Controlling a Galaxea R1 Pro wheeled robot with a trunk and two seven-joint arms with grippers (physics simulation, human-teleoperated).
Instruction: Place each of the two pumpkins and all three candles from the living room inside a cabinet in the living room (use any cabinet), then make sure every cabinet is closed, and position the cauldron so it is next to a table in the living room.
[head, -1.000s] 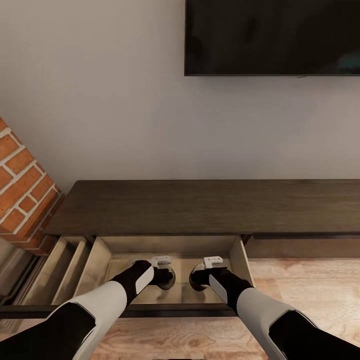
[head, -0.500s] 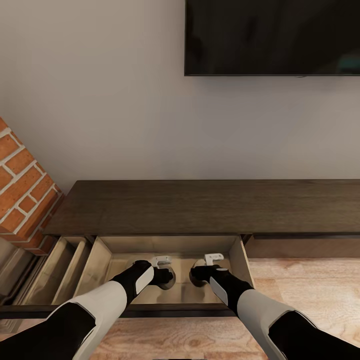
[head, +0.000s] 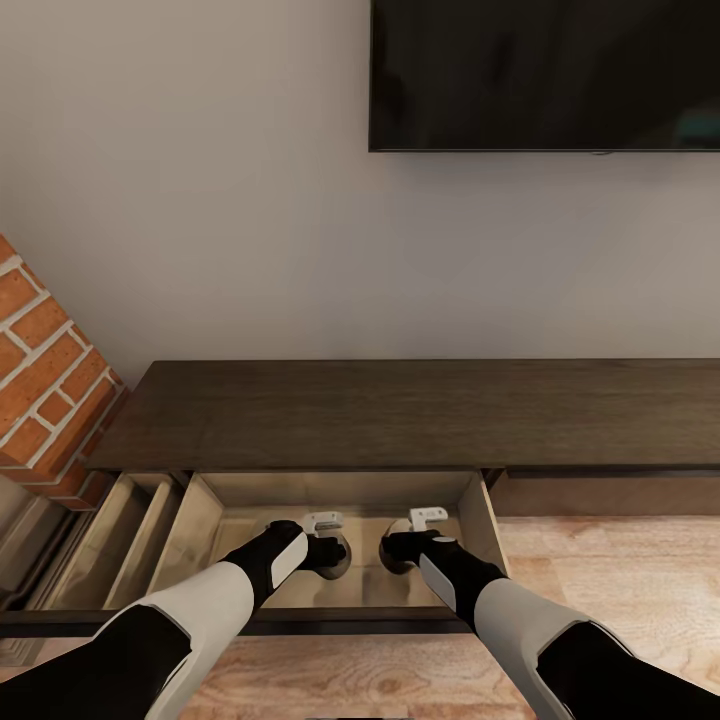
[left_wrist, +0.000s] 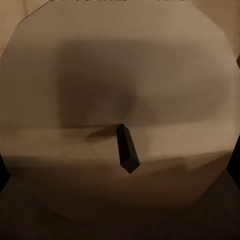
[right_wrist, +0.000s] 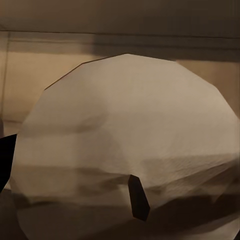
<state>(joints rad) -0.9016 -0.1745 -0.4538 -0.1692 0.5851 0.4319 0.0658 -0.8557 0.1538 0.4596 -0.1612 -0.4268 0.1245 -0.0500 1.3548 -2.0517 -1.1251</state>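
Observation:
The dark-brown cabinet (head: 400, 412) runs along the wall, and its left drawer (head: 340, 488) is pulled out, showing a beige inside. Both my arms reach down into this drawer. My left gripper (head: 328, 550) is shut on a cream candle (head: 341, 563), whose top and dark wick (left_wrist: 128, 155) sit right against the left wrist camera. My right gripper (head: 404, 548) holds a second candle (head: 391, 562) the same way. The right wrist view shows that candle (right_wrist: 130, 115) close up, with one dark finger (right_wrist: 5, 155) against its side. The pumpkins, cauldron and table are out of view.
A black TV (head: 545, 75) hangs on the wall above the cabinet. A brick fireplace corner (head: 45, 380) stands at the left, with another opened compartment (head: 115, 545) beside it. The dark drawer front (head: 300, 620) crosses under my forearms. Wooden floor (head: 620, 570) lies to the right.
My right gripper has shifted very slightly toward the back of the drawer with its candle. The left arm and the camera have stayed still.

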